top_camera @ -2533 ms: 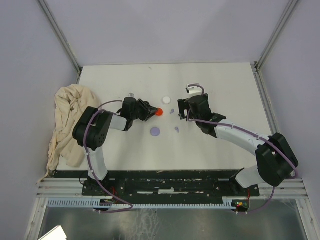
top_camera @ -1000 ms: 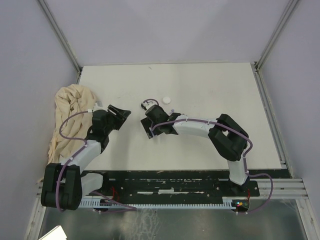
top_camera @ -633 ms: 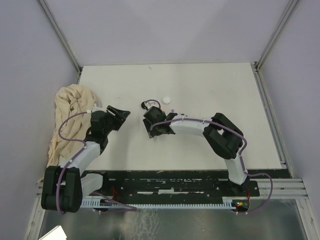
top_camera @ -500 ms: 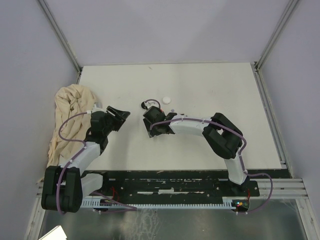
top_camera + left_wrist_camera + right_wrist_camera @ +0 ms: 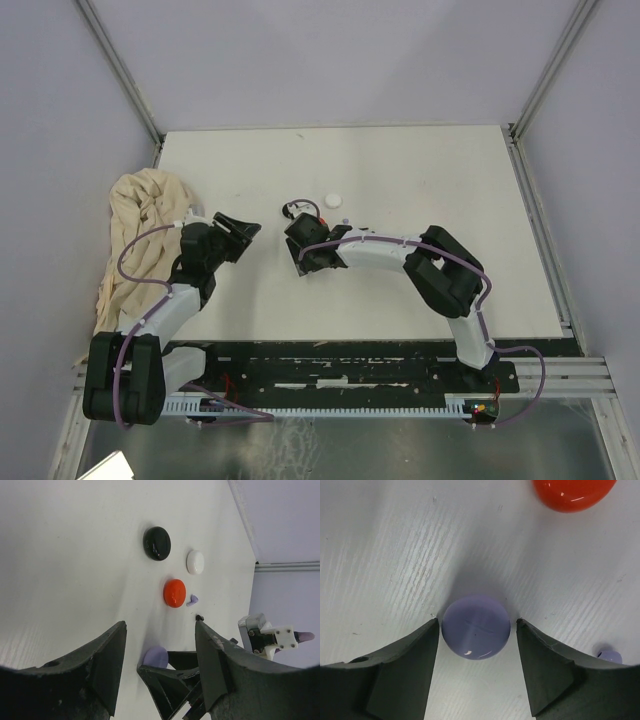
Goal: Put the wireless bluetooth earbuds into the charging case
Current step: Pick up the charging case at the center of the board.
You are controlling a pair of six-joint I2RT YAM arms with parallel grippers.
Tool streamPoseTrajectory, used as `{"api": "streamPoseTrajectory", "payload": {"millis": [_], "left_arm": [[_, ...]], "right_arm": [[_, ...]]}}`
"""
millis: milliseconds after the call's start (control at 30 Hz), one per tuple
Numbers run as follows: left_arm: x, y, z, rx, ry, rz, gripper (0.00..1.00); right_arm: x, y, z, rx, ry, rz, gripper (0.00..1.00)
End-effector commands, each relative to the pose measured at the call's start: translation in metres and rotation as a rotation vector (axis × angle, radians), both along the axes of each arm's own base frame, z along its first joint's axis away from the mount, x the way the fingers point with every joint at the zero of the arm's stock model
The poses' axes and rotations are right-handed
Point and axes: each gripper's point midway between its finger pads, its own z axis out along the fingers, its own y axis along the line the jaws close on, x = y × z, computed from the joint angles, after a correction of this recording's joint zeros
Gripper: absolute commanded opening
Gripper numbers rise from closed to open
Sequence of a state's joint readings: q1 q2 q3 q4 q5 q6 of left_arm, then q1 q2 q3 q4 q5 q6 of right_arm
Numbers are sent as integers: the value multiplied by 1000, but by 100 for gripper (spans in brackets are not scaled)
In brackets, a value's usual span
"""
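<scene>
My right gripper is open and low over the table, with its fingers on either side of a lilac round disc and small gaps showing. A red disc lies just beyond it. A tiny lilac earbud lies to the right. In the left wrist view I see a black disc, a white disc, the red disc, the lilac earbud, a tiny black earbud and the lilac disc. My left gripper is open and empty, left of them all.
A crumpled beige cloth lies at the table's left edge beside my left arm. In the top view the white disc sits behind my right gripper, whose wrist hides the red and lilac discs. My left gripper points right.
My left gripper has drawn back left, away from the red disc. My right gripper has swung left and come down around the lilac disc. Over the last half second almost nothing moves.
</scene>
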State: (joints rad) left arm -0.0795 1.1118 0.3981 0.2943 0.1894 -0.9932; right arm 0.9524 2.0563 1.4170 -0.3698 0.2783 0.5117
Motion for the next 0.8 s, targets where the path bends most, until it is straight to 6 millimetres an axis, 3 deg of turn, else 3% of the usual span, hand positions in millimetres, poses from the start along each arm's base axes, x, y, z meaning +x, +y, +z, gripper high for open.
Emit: {"api": "streamPoseTrajectory", "payload": {"millis": [0, 133, 267, 467, 767], "left_arm": [[4, -1, 14, 3, -67, -16, 63], [5, 0, 14, 3, -67, -15, 63], [5, -1, 13, -1, -66, -16, 63], [5, -7, 15, -18, -75, -49, 63], [0, -65, 14, -239, -69, -388, 63]], "right_arm": [[0, -4, 7, -20, -17, -22, 72], [-1, -8, 6, -34, -21, -25, 71], [-1, -9, 6, -32, -20, -27, 63], [2, -9, 12, -32, -53, -5, 32], [12, -3, 67, 47, -320, 284, 21]]}}
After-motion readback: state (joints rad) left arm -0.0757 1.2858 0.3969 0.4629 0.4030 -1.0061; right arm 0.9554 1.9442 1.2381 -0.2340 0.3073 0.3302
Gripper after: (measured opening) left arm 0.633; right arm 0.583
